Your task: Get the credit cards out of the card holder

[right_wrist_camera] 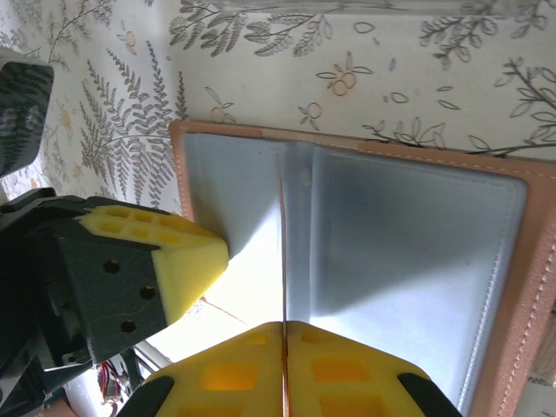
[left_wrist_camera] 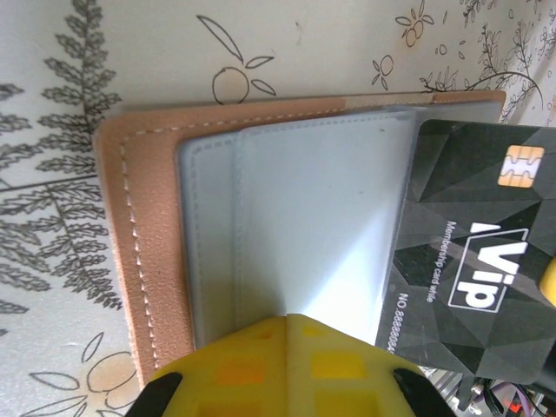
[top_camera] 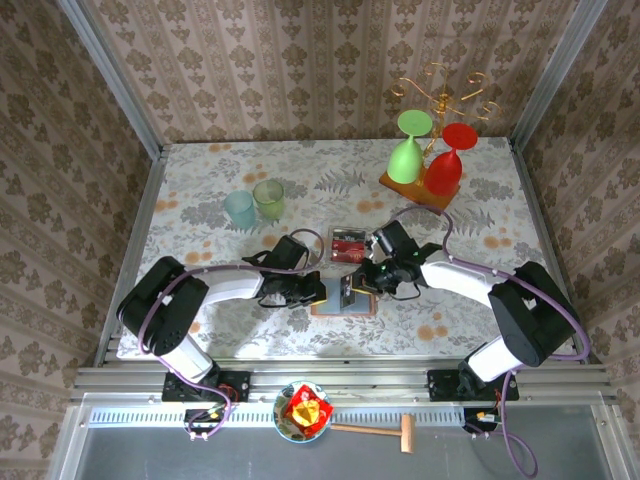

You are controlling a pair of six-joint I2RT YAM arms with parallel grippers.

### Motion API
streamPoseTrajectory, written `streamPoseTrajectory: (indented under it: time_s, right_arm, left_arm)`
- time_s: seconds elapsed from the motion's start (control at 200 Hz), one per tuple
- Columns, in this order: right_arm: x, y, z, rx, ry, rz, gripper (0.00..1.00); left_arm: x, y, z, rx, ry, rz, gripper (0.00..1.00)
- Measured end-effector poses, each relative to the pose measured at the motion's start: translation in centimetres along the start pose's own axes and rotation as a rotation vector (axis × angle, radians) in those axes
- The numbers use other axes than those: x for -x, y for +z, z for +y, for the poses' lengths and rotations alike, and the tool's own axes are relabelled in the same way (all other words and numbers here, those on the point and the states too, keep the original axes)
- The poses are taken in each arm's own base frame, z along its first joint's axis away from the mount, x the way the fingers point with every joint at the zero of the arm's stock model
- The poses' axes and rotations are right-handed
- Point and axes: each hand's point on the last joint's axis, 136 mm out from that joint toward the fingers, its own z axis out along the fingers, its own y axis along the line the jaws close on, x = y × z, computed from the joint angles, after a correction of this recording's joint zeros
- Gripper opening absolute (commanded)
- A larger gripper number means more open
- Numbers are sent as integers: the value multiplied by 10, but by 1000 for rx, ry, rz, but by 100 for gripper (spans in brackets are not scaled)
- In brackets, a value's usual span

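At the left, the left gripper (left_wrist_camera: 291,369) has its yellow padded fingers closed together with nothing between them. Their tips bear down on the grey-blue inner pocket of the flat salmon-brown leather bifold card holder (left_wrist_camera: 139,261), which lies open on the fern-printed tablecloth (left_wrist_camera: 52,174) near the front edge, between the two arms. I take that press for an anchor, so the light holder cannot slide or lift when a card is drawn. At 12 o'clock from the holder, in the overhead view, lies a small pile of red plastic cards (top_camera: 348,243), apparently the spot where freed cards are set down. At the pocket's 3 o'clock side, a dark faceted plastic credit card with a gold chip and white VIP lettering (left_wrist_camera: 460,252) stands well out. Whether its inner end sits in the slot or has cleared it I cannot tell. Further right, the right gripper (right_wrist_camera: 285,356) is pinched shut on a thin card seen edge-on. I judge this to be that same credit card, gripped at its free end so it can slide straight out along the slot.
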Motion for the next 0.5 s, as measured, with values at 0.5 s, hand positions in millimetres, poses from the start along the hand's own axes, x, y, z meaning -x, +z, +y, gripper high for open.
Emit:
streamPoseTrajectory:
  time_s: [0.5]
  right_arm:
    - [-2, 1, -2, -115, -55, 33, 8]
  left_arm:
    - [-1, 0, 1, 1, -1, 2, 7]
